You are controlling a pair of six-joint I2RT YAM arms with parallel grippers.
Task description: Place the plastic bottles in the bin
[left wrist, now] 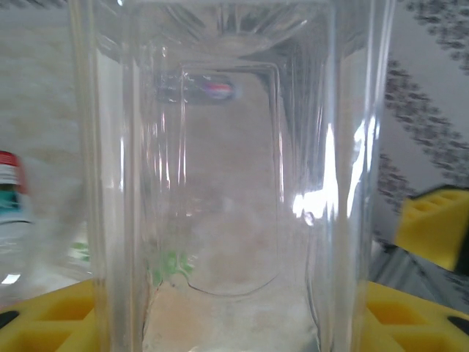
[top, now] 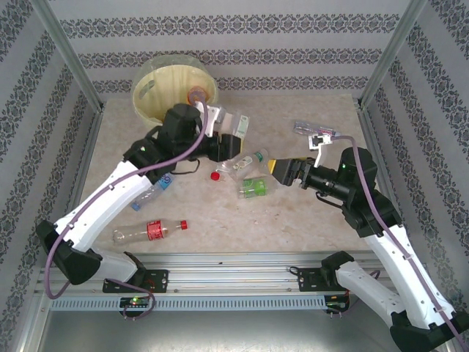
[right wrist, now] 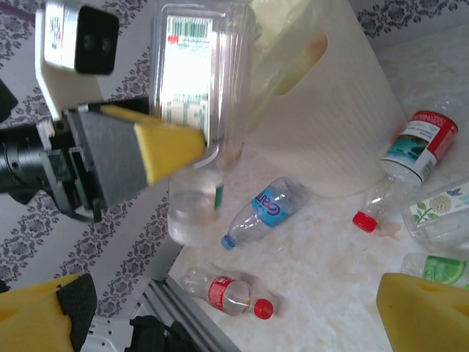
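Observation:
My left gripper [top: 231, 139] is shut on a clear plastic bottle [top: 238, 123] with a white label, held above the table just right of the bin [top: 150, 82]. In the left wrist view this bottle [left wrist: 234, 183] stands between the yellow fingers [left wrist: 51, 315]. The cream bin [right wrist: 344, 125] holds an orange bottle [top: 198, 95]. My right gripper [top: 282, 171] is open at mid-table, with nothing between its yellow fingers [right wrist: 421, 312]. Loose bottles lie around: a blue-labelled one [right wrist: 267, 209], a red-labelled one [right wrist: 229, 293], a red-capped one [right wrist: 407, 158] and green-labelled ones [top: 253, 189].
Another bottle [top: 315, 132] lies at the far right near the back wall. Patterned walls close the table on three sides. A metal rail [top: 234, 264] runs along the near edge. The left arm [top: 124, 187] reaches over the blue-labelled bottle.

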